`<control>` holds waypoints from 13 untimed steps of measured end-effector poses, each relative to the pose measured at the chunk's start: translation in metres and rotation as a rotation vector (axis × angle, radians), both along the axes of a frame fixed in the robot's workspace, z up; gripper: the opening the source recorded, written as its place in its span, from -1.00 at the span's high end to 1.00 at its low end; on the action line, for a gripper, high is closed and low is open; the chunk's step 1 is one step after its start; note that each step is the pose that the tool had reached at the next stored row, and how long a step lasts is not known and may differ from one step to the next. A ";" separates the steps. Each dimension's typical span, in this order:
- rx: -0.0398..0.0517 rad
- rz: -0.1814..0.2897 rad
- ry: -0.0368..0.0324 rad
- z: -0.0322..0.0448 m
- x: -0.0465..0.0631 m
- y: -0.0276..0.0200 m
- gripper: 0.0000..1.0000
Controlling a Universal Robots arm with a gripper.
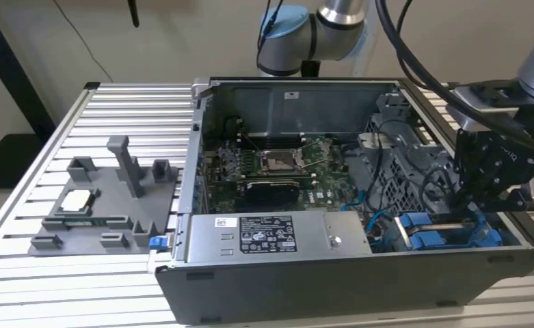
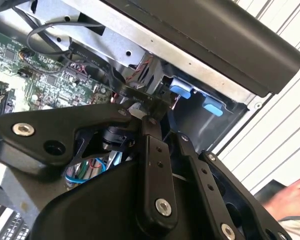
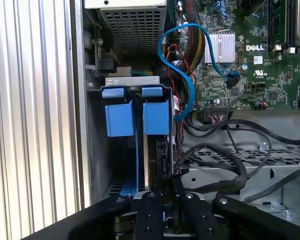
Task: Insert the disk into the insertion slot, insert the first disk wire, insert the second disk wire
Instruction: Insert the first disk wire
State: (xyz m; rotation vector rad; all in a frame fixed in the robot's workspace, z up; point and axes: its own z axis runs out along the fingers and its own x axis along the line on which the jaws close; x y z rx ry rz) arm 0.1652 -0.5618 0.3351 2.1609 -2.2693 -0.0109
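Disk [image 3: 156, 117] in slot, closed fingers [image 3: 150, 212] still gripping it

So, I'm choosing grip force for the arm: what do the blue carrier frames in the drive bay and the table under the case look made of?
Blue carrier frames: likely moulded plastic, going by the uniform bright colour, soft sheen and rounded tabs. Table: probably extruded aluminium, going by the silvery matt surface with evenly spaced parallel slots.
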 end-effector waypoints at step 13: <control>0.0014 -0.001 0.0000 0.0099 0.000 0.0001 0.47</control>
